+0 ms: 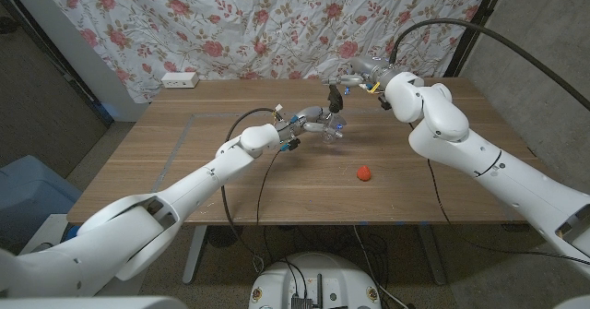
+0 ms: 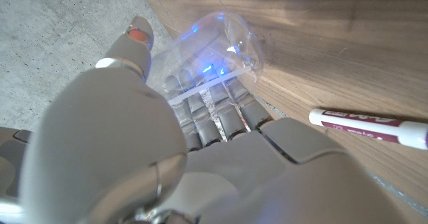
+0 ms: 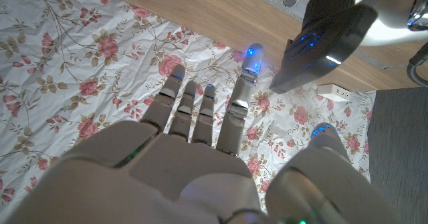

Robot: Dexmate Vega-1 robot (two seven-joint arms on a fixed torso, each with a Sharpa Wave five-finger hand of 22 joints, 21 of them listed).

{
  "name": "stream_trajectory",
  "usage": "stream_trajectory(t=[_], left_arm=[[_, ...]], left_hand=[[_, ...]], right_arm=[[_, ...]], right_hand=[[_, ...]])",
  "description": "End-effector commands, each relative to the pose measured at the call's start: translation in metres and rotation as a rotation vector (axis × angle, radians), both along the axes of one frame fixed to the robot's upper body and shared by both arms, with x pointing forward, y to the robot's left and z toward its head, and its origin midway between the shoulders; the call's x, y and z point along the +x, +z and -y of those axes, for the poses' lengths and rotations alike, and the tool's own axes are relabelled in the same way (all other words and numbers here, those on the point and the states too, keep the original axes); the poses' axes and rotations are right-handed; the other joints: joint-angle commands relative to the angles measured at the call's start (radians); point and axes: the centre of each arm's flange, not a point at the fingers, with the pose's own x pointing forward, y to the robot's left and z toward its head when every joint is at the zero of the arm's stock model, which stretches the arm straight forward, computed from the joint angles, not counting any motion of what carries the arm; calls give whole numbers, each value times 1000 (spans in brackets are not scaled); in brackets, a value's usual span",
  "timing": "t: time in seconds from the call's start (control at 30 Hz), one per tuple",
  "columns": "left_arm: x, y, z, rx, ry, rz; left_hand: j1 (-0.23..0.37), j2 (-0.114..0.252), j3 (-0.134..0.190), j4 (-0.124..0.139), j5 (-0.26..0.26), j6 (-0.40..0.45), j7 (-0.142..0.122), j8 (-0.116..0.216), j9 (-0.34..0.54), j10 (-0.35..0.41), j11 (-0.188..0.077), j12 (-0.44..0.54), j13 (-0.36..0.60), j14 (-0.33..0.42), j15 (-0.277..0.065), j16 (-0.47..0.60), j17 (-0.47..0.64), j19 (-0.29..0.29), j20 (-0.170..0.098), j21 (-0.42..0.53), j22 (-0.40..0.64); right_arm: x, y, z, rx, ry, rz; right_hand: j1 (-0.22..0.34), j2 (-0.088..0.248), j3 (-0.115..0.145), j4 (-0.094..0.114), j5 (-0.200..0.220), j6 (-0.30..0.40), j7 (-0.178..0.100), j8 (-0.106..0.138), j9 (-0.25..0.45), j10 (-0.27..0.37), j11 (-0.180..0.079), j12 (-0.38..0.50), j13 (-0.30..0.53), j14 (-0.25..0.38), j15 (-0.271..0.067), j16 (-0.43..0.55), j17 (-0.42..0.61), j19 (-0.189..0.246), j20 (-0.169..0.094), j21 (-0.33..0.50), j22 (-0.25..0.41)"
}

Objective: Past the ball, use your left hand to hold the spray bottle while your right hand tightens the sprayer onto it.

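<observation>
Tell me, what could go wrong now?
The clear bottle is smooth, so when the twisting starts it might spin or slip in the left hand. The sprayer by the right hand is on the bottle's neck, but its grip looks unsure, so it might drop or screw on crooked.

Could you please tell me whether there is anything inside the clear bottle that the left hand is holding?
The clear bottle looks empty; the left hand's fingers show through its wall. The part against the palm is covered.
</observation>
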Motion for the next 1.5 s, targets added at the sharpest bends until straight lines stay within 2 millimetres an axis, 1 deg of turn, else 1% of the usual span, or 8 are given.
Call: stream_trajectory(t=[0.03, 0.23, 0.33, 0.53, 0.93, 1.2, 1.3, 1.5], left_arm=[[-6, -4, -7, -32, 32, 4], [-11, -7, -11, -54, 47, 8], [-14, -9, -14, -68, 58, 9], [-19, -13, -21, -97, 79, 10], [-23, -21, -37, -166, 123, -3], [-24, -26, -50, -213, 150, -5], [-24, -28, -53, -234, 155, -9], [-23, -31, -57, -247, 160, -17]], left_hand=[[-98, 154, 24, 24, 4, 64, 18, 6, 0, 12, -6, -2, 5, 10, -119, -2, 2, 1, 3, -2, 2], [-101, 152, 22, 24, 3, 63, 19, 6, 0, 12, -7, -3, 6, 10, -120, -2, 3, 1, 3, -1, 2], [-100, 151, 22, 23, 3, 65, 19, 6, 0, 14, -9, -2, 6, 10, -120, -2, 3, 2, 3, -1, 2], [-99, 144, 18, 19, 2, 69, 18, 7, -1, 20, -13, 0, 6, 18, -127, 4, 5, 3, 3, -1, 2], [-93, 134, 16, 15, 2, 63, 11, 0, -4, 5, -20, -11, -2, 14, -132, 3, 5, -9, 2, -6, 2], [-94, 123, 13, 15, 1, 55, 3, -13, -9, -12, -23, -20, -11, -3, -133, -7, 1, -22, 5, -10, 2], [-96, 121, 12, 17, 1, 54, 4, -18, -11, -15, -24, -22, -13, -5, -132, -8, 0, -24, 6, -10, 2], [-98, 115, 11, 18, 1, 31, 9, -43, -19, -29, -18, -29, -22, -25, -130, -20, -6, -26, 7, -10, 2]], right_arm=[[-3, 5, 5, -9, -8, -32], [-4, 7, 9, 15, 3, -30], [-4, 8, 12, 36, 12, -29], [-2, 8, 16, 82, 32, -37], [9, -3, 27, 211, 111, -11], [17, -14, 37, 314, 144, 9], [21, -18, 40, 351, 130, 20], [29, -27, 48, 436, 161, 42]], right_hand=[[-39, -3, -14, 5, 12, -63, 16, -34, 6, -14, 12, 0, 5, -20, 3, -13, 3, -17, 3, -1, 0], [-57, -3, -28, 2, 25, -192, 50, -105, 10, -33, 24, 4, 5, -38, 17, -39, -13, -30, 5, 0, -2], [-60, -1, -31, 0, 28, -237, 52, -130, 11, -38, 24, 5, 6, -41, 25, -46, -18, -33, 5, 1, -2], [-62, 6, -34, -5, 34, -321, 20, -180, 8, -40, 28, 9, 6, -38, 26, -54, -27, -23, 12, 5, -3], [-57, 23, -31, -11, 39, -399, -39, -233, 2, -34, 20, 13, 6, -28, 23, -59, -36, -7, 21, 7, -5], [-57, 35, -29, -13, 40, -425, -41, -252, -1, -44, 17, 9, 6, -34, 25, -63, -37, -12, 17, 3, -6], [-57, 44, -28, -15, 39, -461, -62, -273, -1, -51, 11, 7, 6, -39, 25, -66, -37, -25, 12, -3, -6], [-60, 49, -29, -16, 37, -491, -62, -288, -2, -55, 10, 7, 5, -45, 20, -68, -36, -42, 6, -8, -6]])
